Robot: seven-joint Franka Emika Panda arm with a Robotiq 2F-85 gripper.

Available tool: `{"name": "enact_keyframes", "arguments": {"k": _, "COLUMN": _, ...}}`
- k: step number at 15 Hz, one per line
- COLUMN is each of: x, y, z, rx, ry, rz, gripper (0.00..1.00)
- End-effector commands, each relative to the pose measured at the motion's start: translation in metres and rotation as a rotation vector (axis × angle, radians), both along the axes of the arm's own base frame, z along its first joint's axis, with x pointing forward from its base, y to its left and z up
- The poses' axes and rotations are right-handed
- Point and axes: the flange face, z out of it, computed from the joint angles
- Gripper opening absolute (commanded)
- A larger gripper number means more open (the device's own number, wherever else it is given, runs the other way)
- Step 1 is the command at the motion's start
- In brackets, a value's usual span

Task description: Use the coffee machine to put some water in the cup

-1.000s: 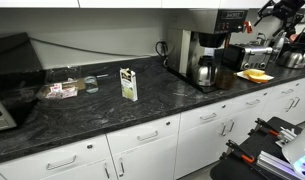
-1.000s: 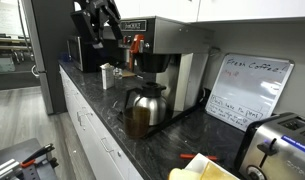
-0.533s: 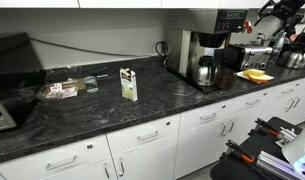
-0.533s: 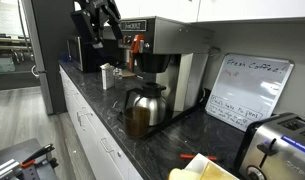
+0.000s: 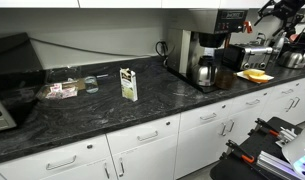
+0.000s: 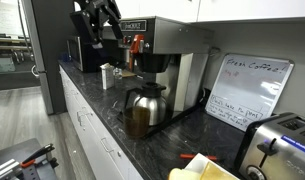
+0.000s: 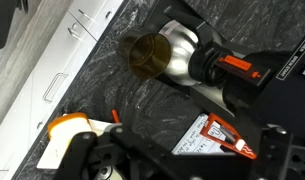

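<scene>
The black and steel coffee machine (image 5: 205, 45) stands on the dark counter and shows in both exterior views (image 6: 157, 62). A steel carafe (image 6: 142, 108) with a separate amber cup in front of it sits on its plate. In the wrist view the carafe (image 7: 157, 52) lies below the machine's front with an orange switch (image 7: 237, 68). My gripper (image 6: 97, 28) hangs beside the machine. Its fingers stand wide apart and empty in the wrist view (image 7: 182, 160). A clear glass object (image 5: 90, 84), possibly another cup, sits far along the counter.
A small carton (image 5: 128, 83) and a bag of snacks (image 5: 62, 90) stand on the counter. A microwave (image 5: 7, 70) is at one end. A toaster (image 6: 277, 150), a whiteboard sign (image 6: 247, 90) and a yellow item (image 5: 255, 75) are beside the machine.
</scene>
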Motion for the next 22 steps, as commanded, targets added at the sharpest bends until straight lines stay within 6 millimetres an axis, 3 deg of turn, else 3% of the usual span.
{"name": "enact_keyframes", "arguments": {"k": 1, "x": -0.004, "y": -0.009, "z": -0.004, "rx": 0.055, "ry": -0.027, "rz": -0.074, "gripper": 1.0}}
{"name": "enact_keyframes", "arguments": {"k": 22, "x": -0.009, "y": -0.049, "z": -0.032, "rx": 0.36, "ry": -0.227, "rz": -0.307, "gripper": 1.0}}
